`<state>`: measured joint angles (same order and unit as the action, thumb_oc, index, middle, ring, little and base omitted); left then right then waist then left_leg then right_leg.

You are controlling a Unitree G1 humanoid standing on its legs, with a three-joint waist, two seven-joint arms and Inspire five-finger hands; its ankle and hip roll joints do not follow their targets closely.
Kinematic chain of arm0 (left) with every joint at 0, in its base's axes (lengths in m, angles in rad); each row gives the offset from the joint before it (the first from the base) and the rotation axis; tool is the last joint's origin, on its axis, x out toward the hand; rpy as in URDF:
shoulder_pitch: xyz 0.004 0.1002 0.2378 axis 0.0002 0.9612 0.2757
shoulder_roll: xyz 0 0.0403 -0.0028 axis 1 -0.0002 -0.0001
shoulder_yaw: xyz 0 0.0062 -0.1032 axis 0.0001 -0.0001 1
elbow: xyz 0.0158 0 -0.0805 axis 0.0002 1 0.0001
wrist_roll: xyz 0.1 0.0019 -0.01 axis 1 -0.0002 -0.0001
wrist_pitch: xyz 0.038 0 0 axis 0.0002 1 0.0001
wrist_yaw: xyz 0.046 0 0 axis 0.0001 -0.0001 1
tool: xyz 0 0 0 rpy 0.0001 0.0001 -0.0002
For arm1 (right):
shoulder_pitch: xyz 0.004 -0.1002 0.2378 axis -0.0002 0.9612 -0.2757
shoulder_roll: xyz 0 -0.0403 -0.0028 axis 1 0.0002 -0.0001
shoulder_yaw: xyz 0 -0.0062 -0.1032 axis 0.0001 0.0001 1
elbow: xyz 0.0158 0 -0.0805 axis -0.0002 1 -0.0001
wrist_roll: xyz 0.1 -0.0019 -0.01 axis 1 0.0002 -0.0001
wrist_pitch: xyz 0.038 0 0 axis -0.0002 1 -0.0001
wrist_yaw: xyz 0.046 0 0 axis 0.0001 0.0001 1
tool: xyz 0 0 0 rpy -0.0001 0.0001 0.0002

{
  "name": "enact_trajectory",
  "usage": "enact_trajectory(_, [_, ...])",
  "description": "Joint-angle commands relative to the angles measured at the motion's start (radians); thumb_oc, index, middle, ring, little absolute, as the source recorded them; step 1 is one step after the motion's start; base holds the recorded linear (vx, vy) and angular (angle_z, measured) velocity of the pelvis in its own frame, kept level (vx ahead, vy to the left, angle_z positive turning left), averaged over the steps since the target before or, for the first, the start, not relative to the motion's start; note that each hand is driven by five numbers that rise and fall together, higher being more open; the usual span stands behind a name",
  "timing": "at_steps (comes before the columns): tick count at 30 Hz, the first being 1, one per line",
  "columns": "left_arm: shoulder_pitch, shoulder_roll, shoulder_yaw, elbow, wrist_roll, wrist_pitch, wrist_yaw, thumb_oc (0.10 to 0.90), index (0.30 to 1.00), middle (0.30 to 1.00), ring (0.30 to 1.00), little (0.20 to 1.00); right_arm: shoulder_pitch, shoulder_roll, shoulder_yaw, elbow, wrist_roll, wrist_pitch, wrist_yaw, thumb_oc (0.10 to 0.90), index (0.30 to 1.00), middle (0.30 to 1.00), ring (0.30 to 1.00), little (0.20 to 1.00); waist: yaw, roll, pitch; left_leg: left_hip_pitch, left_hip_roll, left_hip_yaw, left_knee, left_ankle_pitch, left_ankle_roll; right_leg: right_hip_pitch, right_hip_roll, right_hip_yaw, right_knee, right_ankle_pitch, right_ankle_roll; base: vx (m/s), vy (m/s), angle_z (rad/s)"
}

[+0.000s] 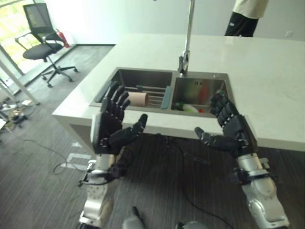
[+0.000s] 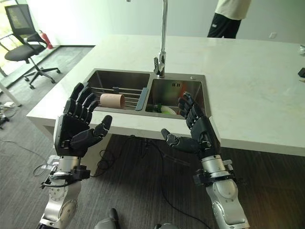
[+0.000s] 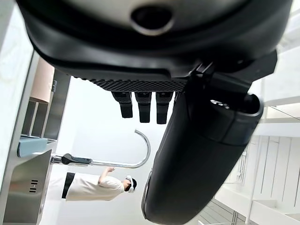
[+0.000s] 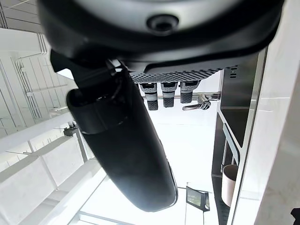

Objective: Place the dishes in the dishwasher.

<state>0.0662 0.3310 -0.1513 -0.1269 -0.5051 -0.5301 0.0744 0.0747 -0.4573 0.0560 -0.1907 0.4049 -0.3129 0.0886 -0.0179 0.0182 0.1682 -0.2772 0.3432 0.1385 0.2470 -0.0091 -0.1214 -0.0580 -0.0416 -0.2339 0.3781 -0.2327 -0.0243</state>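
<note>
Your left hand (image 1: 110, 125) is raised in front of the surface (image 1: 267, 81) at about 8 o'clock in the head view, fingers straight and spread, thumb out, holding nothing. Your right hand (image 1: 232, 128) mirrors it at about 4 o'clock, fingers likewise extended and empty. Both hang just short of the surface's near edge, clear of the double sink (image 1: 143, 72). Past the left hand, at roughly 1 o'clock from it, a tan cup (image 1: 138, 98) lies on its side on a rack (image 1: 155, 90) across the left basin. Past the right hand, at about 11 o'clock from it, the right basin holds what looks like a light dish with green (image 1: 189, 108) and something red beside it; you cannot tell exactly what those pieces are. The faucet (image 1: 187, 43) rises between the basins at 12 o'clock. A person (image 1: 245, 16) stands beyond the far edge at 1 o'clock, and an office chair (image 1: 43, 40) sits at 10 o'clock. Judging by this, the task is barely begun: nothing is picked up, every dish remains in the sink, and the first grasp is yet to come.
</note>
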Motion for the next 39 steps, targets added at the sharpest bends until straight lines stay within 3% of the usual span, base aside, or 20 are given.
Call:
enact_trajectory(1, [-0.053, 0.037, 0.09, -0.136, -0.033, -0.176, -0.032, 0.8, 0.9, 0.9, 0.9, 0.9, -0.113, -0.026, -0.061, -0.1, 0.044, -0.098, 0.016, 0.8, 0.9, 0.9, 0.9, 0.9, 0.046, -0.001, -0.059, 0.087, -0.029, 0.096, 0.053, -0.04, -0.017, 0.076, -0.127, -0.077, -0.078, 0.005, 0.119, 0.24, 0.261, -0.35])
enact_trajectory(5, [-0.11, 0.06, 0.082, -0.127, -0.051, -0.141, -0.032, 0.8, 0.9, 0.9, 0.9, 0.9, -0.104, -0.011, -0.079, -0.107, 0.05, -0.09, 0.002, 0.8, 0.9, 0.9, 0.9, 0.9, 0.041, 0.003, -0.068, 0.113, -0.09, 0.096, 0.053, -0.083, 0.02, 0.14, -0.136, -0.084, -0.078, 0.007, 0.144, 0.36, 0.372, -0.15])
enact_trajectory(7, [-0.131, 0.068, 0.078, -0.119, -0.052, -0.131, -0.054, 0.8, 0.9, 0.9, 0.9, 0.9, -0.093, 0.007, -0.092, -0.115, 0.039, -0.081, -0.023, 0.8, 0.9, 0.9, 0.9, 0.9, 0.038, 0.003, -0.065, 0.129, -0.144, 0.078, 0.053, -0.11, 0.06, 0.189, -0.123, -0.095, -0.078, 0.078, 0.172, 0.47, 0.413, 0.32])
enact_trajectory(10, [-0.123, 0.087, 0.084, -0.126, -0.013, -0.112, -0.072, 0.8, 0.9, 0.9, 0.9, 0.9, -0.079, 0.036, -0.089, -0.129, 0.022, -0.067, -0.039, 0.8, 0.9, 0.9, 0.9, 0.9, 0.041, -0.003, -0.07, 0.145, -0.222, 0.051, 0.053, -0.148, 0.115, 0.15, -0.122, -0.064, 0.101, 0.157, 0.211, 0.28, 0.274, 0.3])
enact_trajectory(13, [-0.103, 0.104, 0.109, -0.163, 0.032, -0.068, -0.075, 0.8, 0.9, 0.9, 0.9, 0.9, -0.059, 0.048, -0.096, -0.145, 0.024, -0.061, -0.017, 0.8, 0.9, 0.9, 0.9, 0.9, 0.049, 0.006, -0.074, 0.174, -0.266, 0.039, 0.053, -0.178, 0.147, 0.056, -0.157, -0.059, 0.303, 0.238, 0.216, 0.18, 0.214, 0.19])
enact_trajectory(14, [-0.096, 0.113, 0.125, -0.173, 0.032, -0.04, -0.081, 0.8, 0.9, 0.9, 0.9, 0.9, -0.056, 0.051, -0.092, -0.143, 0.021, -0.063, -0.001, 0.8, 0.9, 0.9, 0.9, 0.9, 0.05, 0.011, -0.073, 0.185, -0.272, 0.048, 0.053, -0.193, 0.151, 0.002, -0.177, -0.083, 0.293, 0.233, 0.207, 0.25, 0.066, -0.35])
enact_trajectory(16, [-0.112, 0.131, 0.117, -0.181, 0.021, 0.015, -0.107, 0.8, 0.9, 0.9, 0.9, 0.9, -0.066, 0.041, -0.087, -0.14, 0.025, -0.061, -0.02, 0.8, 0.9, 0.9, 0.9, 0.9, 0.045, -0.003, -0.068, 0.201, -0.282, 0.06, 0.053, -0.205, 0.138, -0.012, -0.163, -0.153, 0.092, 0.256, 0.193, 0.31, -0.117, -0.71])
enact_trajectory(17, [-0.116, 0.13, 0.111, -0.189, 0.031, 0.03, -0.119, 0.8, 0.9, 0.9, 0.9, 0.9, -0.073, 0.038, -0.084, -0.135, 0.025, -0.068, -0.032, 0.8, 0.9, 0.9, 0.9, 0.9, 0.034, -0.016, -0.06, 0.223, -0.284, 0.068, 0.053, -0.223, 0.127, -0.015, -0.178, -0.179, -0.064, 0.31, 0.188, 0.3, -0.267, -0.38])
enact_trajectory(19, [-0.122, 0.121, 0.094, -0.207, 0.039, 0.052, -0.137, 0.8, 0.9, 0.9, 0.9, 0.9, -0.081, 0.042, -0.078, -0.122, 0.021, -0.083, -0.043, 0.8, 0.9, 0.9, 0.9, 0.9, 0.018, -0.059, -0.055, 0.257, -0.301, 0.094, 0.053, -0.278, 0.118, -0.128, -0.304, -0.146, -0.078, 0.354, 0.217, 0.35, -0.353, -0.07])
enact_trajectory(20, [-0.126, 0.117, 0.089, -0.211, 0.044, 0.053, -0.138, 0.8, 0.9, 0.9, 0.9, 0.9, -0.082, 0.051, -0.072, -0.123, 0.008, -0.087, -0.047, 0.8, 0.9, 0.9, 0.9, 0.9, 0.016, -0.065, -0.055, 0.264, -0.303, 0.094, 0.053, -0.293, 0.12, -0.145, -0.327, -0.139, -0.078, 0.379, 0.228, 0.27, -0.323, 0.09])
enact_trajectory(25, [-0.154, 0.119, 0.057, -0.206, 0.042, 0.064, -0.138, 0.8, 0.9, 0.9, 0.9, 0.9, -0.095, 0.051, -0.046, -0.12, -0.05, -0.089, -0.09, 0.8, 0.9, 0.9, 0.9, 0.9, 0.02, -0.065, -0.067, 0.289, -0.287, 0.102, 0.053, -0.3, 0.113, -0.139, -0.317, -0.149, -0.078, 0.285, 0.226, 0.18, -0.277, 0.15])
enact_trajectory(29, [-0.139, 0.105, 0.064, -0.211, -0.005, 0.088, -0.165, 0.8, 0.9, 0.9, 0.9, 0.9, -0.103, 0.028, -0.043, -0.109, -0.03, -0.073, -0.07, 0.8, 0.9, 0.9, 0.9, 0.9, 0.017, -0.064, -0.085, 0.352, -0.274, 0.13, 0.053, -0.297, 0.098, -0.121, -0.262, -0.167, -0.078, 0.222, 0.208, 0.29, -0.344, -0.22])
enact_trajectory(31, [-0.134, 0.096, 0.061, -0.216, -0.007, 0.095, -0.161, 0.8, 0.9, 0.9, 0.9, 0.9, -0.099, 0.016, -0.047, -0.108, -0.01, -0.066, -0.053, 0.8, 0.9, 0.9, 0.9, 0.9, 0.011, -0.065, -0.085, 0.382, -0.27, 0.156, 0.053, -0.253, 0.078, -0.113, -0.245, -0.171, -0.078, 0.206, 0.185, 0.25, -0.301, -0.47])
enact_trajectory(32, [-0.131, 0.09, 0.059, -0.219, 0.001, 0.1, -0.157, 0.8, 0.9, 0.9, 0.9, 0.9, -0.091, 0.003, -0.056, -0.108, 0.015, -0.065, -0.033, 0.8, 0.9, 0.9, 0.9, 0.9, 0.011, -0.07, -0.081, 0.398, -0.265, 0.173, 0.053, -0.131, 0.041, -0.091, -0.225, -0.163, -0.078, 0.177, 0.156, 0.2, -0.253, -0.4])
enact_trajectory(33, [-0.129, 0.089, 0.059, -0.223, -0.001, 0.105, -0.156, 0.8, 0.9, 0.9, 0.9, 0.9, -0.085, -0.008, -0.065, -0.111, 0.029, -0.066, -0.023, 0.8, 0.9, 0.9, 0.9, 0.9, 0.01, -0.081, -0.076, 0.398, -0.274, 0.19, 0.09, -0.074, 0.022, -0.081, -0.225, -0.157, -0.078, 0.16, 0.139, 0.21, -0.293, -0.29])
enact_trajectory(34, [-0.119, 0.084, 0.057, -0.223, -0.005, 0.097, -0.16, 0.8, 0.9, 0.9, 0.9, 0.9, -0.076, -0.012, -0.072, -0.115, 0.031, -0.069, -0.007, 0.8, 0.9, 0.9, 0.9, 0.9, 0.013, -0.082, -0.065, 0.331, -0.264, 0.177, 0.204, -0.037, 0.001, -0.067, -0.218, -0.15, -0.078, 0.141, 0.12, 0.11, -0.155, -0.42])
enact_trajectory(35, [-0.106, 0.072, 0.06, -0.219, 0.001, 0.083, -0.17, 0.8, 0.9, 0.9, 0.9, 0.9, -0.071, -0.018, -0.08, -0.117, 0.03, -0.071, 0.008, 0.8, 0.9, 0.9, 0.9, 0.9, 0.014, -0.082, -0.051, 0.273, -0.255, 0.175, 0.226, -0.019, 0.002, -0.058, -0.214, -0.135, -0.078, 0.128, 0.113, 0.08, -0.042, -0.5])
enact_trajectory(37, [-0.102, 0.069, 0.062, -0.215, 0.006, 0.077, -0.17, 0.8, 0.9, 0.9, 0.9, 0.9, -0.075, -0.019, -0.079, -0.118, 0.029, -0.065, 0.01, 0.8, 0.9, 0.9, 0.9, 0.9, 0.014, -0.079, -0.047, 0.265, -0.256, 0.18, 0.186, -0.028, 0.012, -0.058, -0.212, -0.123, -0.078, 0.126, 0.117, 0.06, 0.096, -0.56])
enact_trajectory(38, [-0.086, 0.069, 0.068, -0.218, 0.01, 0.065, -0.164, 0.8, 0.9, 0.9, 0.9, 0.9, -0.095, -0.01, -0.067, -0.112, 0.019, -0.05, 0.015, 0.8, 0.9, 0.9, 0.9, 0.9, 0.021, -0.041, -0.036, 0.249, -0.222, 0.171, 0.053, -0.089, 0.027, -0.048, -0.188, -0.098, -0.078, 0.119, 0.139, 0.07, 0.237, -0.54])
enact_trajectory(39, [-0.065, 0.084, 0.079, -0.224, 0.004, 0.047, -0.17, 0.8, 0.9, 0.9, 0.9, 0.9, -0.088, -0.001, -0.064, -0.122, 0.008, -0.05, 0.022, 0.8, 0.9, 0.9, 0.9, 0.9, 0.027, -0.018, -0.045, 0.198, -0.2, 0.109, 0.053, -0.085, 0.021, -0.053, -0.162, -0.061, -0.078, 0.112, 0.143, 0.09, 0.287, -0.8])
